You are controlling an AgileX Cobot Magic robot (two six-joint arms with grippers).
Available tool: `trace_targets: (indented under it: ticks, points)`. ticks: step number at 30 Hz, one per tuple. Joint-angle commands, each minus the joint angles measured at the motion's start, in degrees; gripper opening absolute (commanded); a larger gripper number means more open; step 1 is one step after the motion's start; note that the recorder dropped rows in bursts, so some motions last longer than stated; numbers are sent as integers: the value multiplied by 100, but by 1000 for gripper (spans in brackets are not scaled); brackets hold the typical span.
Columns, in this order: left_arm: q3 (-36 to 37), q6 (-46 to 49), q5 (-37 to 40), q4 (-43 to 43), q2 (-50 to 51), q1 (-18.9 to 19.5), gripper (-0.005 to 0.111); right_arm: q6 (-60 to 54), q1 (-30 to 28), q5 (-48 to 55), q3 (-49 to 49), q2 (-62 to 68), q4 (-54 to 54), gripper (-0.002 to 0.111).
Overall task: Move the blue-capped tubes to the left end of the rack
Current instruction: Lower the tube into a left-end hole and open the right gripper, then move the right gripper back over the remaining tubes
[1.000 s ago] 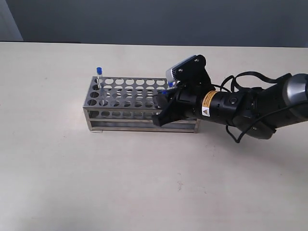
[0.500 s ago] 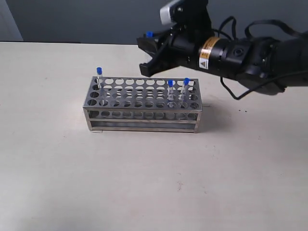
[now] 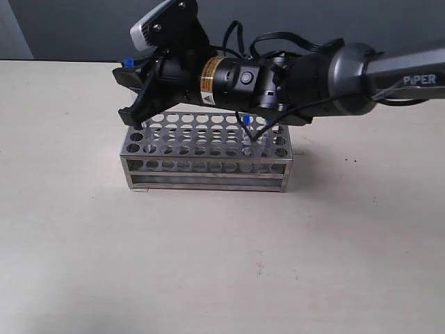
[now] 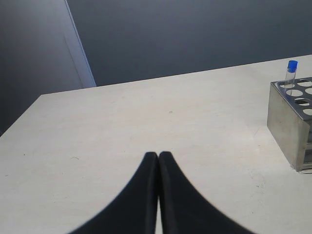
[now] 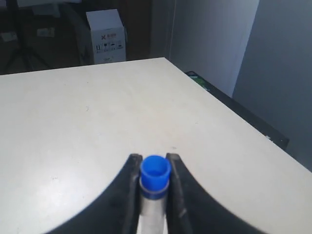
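**A:** Where is the tube at this moment?

**B:** The right gripper (image 3: 131,94) is clamped on the held tube (image 5: 155,171), just under its blue cap. It hangs over the left end of the rack (image 3: 208,165), in the upper left of the exterior view.

**A:** Is that end free?

**B:** Not fully. The corner tube (image 4: 291,74) stands in the corner hole, at the right edge of the left wrist view. Two other tubes, the third tube (image 3: 248,125) and the fourth tube (image 3: 268,126), stand at the right end of the rack.

**A:** How should the step be done well?

**B:** I would make the held tube vertical and put its bottom over an empty hole beside the corner tube. Then descend slowly and release only when it sits. The arm hides those holes, so I cannot tell the alignment.

**A:** And the left gripper (image 4: 158,161)?

**B:** Its fingers are pressed together on nothing, apart from the rack.
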Motion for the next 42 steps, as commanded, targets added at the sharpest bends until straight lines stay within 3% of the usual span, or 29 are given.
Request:
trace_targets:
  ticks: [1, 31, 33, 38, 42]
  points:
    - [-11, -20, -77, 19, 26, -50, 0, 146, 11, 258, -381, 326, -31, 0]
    - [-11, -20, -77, 19, 26, -50, 0, 263, 11, 531, -951, 1167, -31, 0]
    - [-11, -20, -77, 19, 26, -50, 0, 263, 11, 531, -951, 1209, -31, 5]
    - [-11, -20, -77, 19, 26, -50, 0, 263, 11, 531, -951, 1273, -31, 32]
    - [-11, -20, -77, 19, 26, -50, 0, 263, 11, 521, -951, 1273, -31, 39]
